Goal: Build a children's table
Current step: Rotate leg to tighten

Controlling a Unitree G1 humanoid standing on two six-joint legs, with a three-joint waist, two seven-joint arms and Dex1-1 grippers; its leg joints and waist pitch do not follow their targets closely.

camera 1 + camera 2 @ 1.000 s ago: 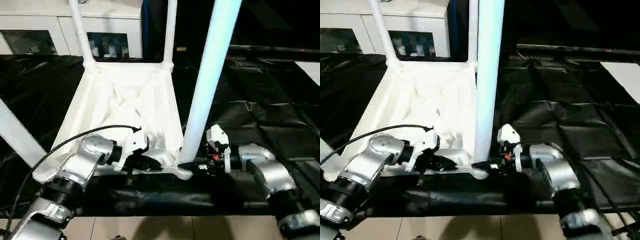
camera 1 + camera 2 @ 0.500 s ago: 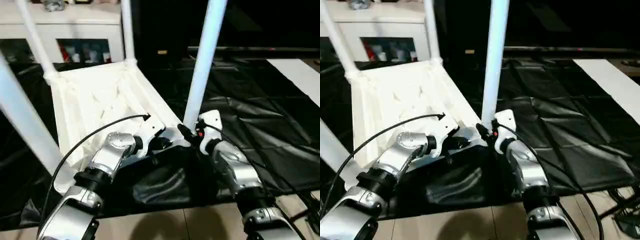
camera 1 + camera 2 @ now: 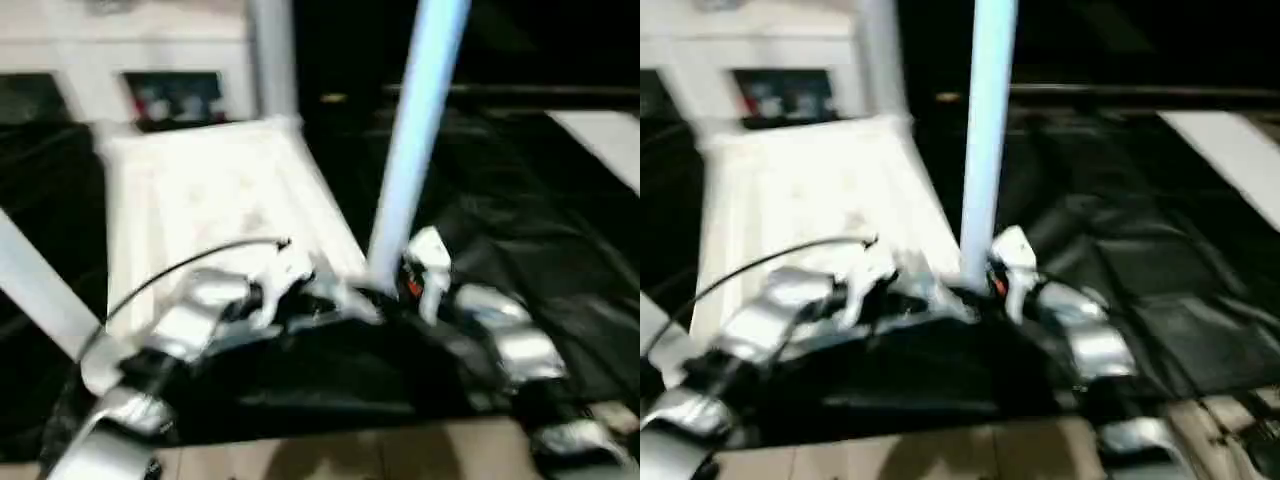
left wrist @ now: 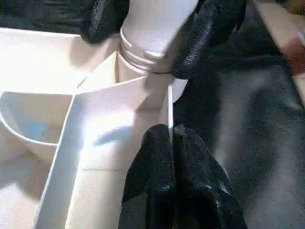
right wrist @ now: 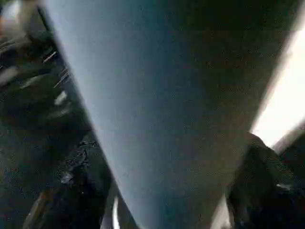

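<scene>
The children's table [image 3: 200, 190] lies upside down on black sheeting, its ribbed white underside facing up and its round legs rising. My left gripper [image 3: 315, 300] is at the near right corner, shut on the thin rim wall [image 4: 169, 102]. The near right leg [image 3: 415, 150] stands in its corner socket. My right gripper [image 3: 385, 290] is at that leg's base, and its black fingers [image 4: 209, 33] press on both sides of the leg [image 4: 157, 24] just above the socket collar. In the right wrist view the leg [image 5: 167, 119] runs between the fingers.
Another leg [image 3: 35, 290] slants up at the near left, and a far leg [image 3: 272, 60] rises at the back. A white glass-door cabinet [image 3: 180, 90] stands behind. Black sheeting [image 3: 520, 220] covers the surface to the right. Tan floor [image 3: 350, 455] shows below.
The whole picture has shifted and blurred, so the camera has moved. Both grippers stay at the same near right corner, left on the rim, right at the leg's base.
</scene>
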